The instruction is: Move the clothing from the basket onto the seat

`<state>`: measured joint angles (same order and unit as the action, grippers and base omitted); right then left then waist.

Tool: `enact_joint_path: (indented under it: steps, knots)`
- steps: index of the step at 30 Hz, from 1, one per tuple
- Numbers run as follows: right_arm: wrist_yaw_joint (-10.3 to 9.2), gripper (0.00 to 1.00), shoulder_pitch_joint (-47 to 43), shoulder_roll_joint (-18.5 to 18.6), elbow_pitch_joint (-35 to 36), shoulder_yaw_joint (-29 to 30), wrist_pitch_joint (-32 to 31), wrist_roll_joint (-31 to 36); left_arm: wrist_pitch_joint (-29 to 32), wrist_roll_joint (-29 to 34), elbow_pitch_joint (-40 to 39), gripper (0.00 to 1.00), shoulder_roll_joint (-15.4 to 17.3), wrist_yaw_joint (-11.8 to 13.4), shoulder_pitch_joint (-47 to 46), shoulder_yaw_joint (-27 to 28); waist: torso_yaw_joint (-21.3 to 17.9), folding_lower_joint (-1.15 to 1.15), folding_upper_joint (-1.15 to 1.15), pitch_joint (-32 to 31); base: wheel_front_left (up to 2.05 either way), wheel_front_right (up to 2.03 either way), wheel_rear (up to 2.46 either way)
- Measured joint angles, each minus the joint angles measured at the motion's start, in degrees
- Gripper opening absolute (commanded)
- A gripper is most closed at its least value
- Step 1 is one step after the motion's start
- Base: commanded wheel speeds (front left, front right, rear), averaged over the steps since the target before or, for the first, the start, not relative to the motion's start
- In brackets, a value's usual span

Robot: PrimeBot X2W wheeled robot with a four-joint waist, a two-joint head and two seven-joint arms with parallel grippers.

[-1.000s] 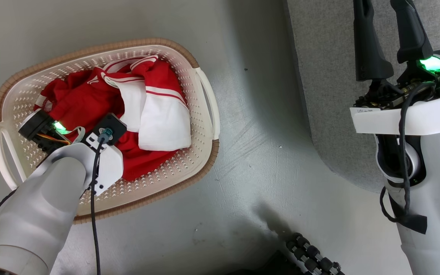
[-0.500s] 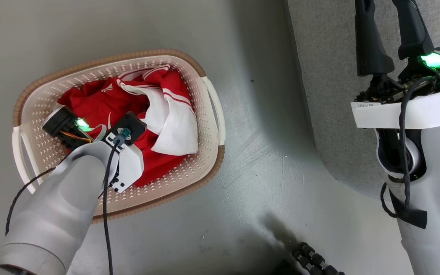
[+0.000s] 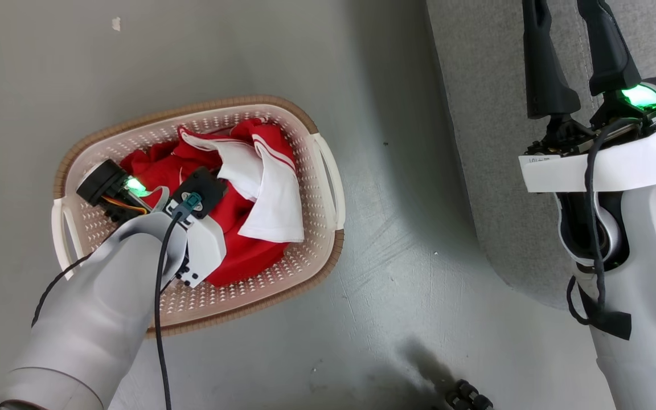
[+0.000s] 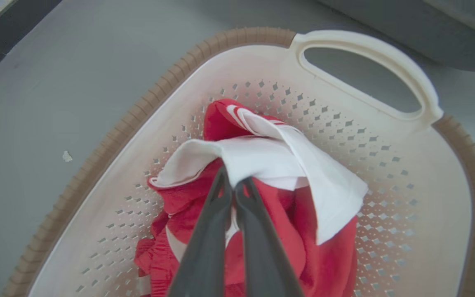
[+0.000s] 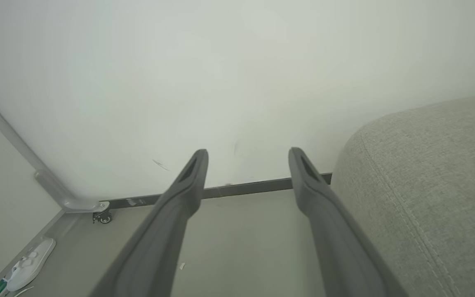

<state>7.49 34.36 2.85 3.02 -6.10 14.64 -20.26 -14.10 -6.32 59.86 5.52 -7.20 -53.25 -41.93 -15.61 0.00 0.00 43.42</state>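
The cream basket [image 3: 203, 108] with a brown rim stands on the grey floor at the left. Red and white clothing [image 3: 248, 250] is bunched inside it. In the left wrist view my left gripper [image 4: 233, 187] is shut on the clothing [image 4: 262, 161]; a white panel drapes over the fingertips and red folds hang below, over the basket's [image 4: 386, 173] perforated wall. In the head view the left wrist covers its fingers. My right gripper [image 3: 570, 23] stands open over the grey seat [image 3: 493, 114] at the right. Its fingers [image 5: 192, 173] hold nothing beside the seat's [image 5: 427, 185] rounded edge.
Bare grey floor [image 3: 396, 239] lies between basket and seat. A dark ribbed object [image 3: 467, 396] pokes in at the bottom edge. The right wrist view shows a pale wall, a baseboard, a small caster [image 5: 104, 218] and a white slipper [image 5: 31, 264] on the floor.
The head camera has shifted, so the basket sits lower and further right in view. The clothing has gathered into a tighter bunch at the left gripper. The right gripper stays open.
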Motion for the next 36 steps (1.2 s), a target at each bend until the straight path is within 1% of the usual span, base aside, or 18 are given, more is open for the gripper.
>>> enact_joint_path:
  steps: [7, 15, 23, 36]
  knots:
    - [0.00, 1.00, -0.24, 0.00, -1.21, 0.04, 0.00, 1.01, -0.19, -1.36, -3.01, 0.00, -0.13, -0.01, 1.99, 0.33, 0.76, 0.00, 0.00, -2.52, 0.00, 0.00, 0.00]
    - [0.00, 1.00, -1.59, 0.02, -2.04, 0.21, 0.00, 2.31, -0.20, -4.02, -10.76, 0.00, -0.23, -0.01, 4.25, 2.22, 1.75, 0.00, 0.00, -5.68, 0.00, 0.00, 0.00]
    - [0.00, 1.00, -2.72, 0.03, -3.39, -0.03, 0.00, 3.45, -0.20, -5.77, -15.75, 0.00, 0.01, -0.02, 8.35, 3.10, 2.96, 0.00, 0.00, -9.00, 0.00, 0.00, 0.00]
    - [0.00, 1.00, -6.21, 0.03, -5.42, 0.36, -0.01, 5.22, -0.20, -9.33, -24.47, 0.00, 1.44, -0.02, 15.19, 4.81, 5.11, 0.00, 0.00, -15.17, 0.00, 0.00, 0.00]
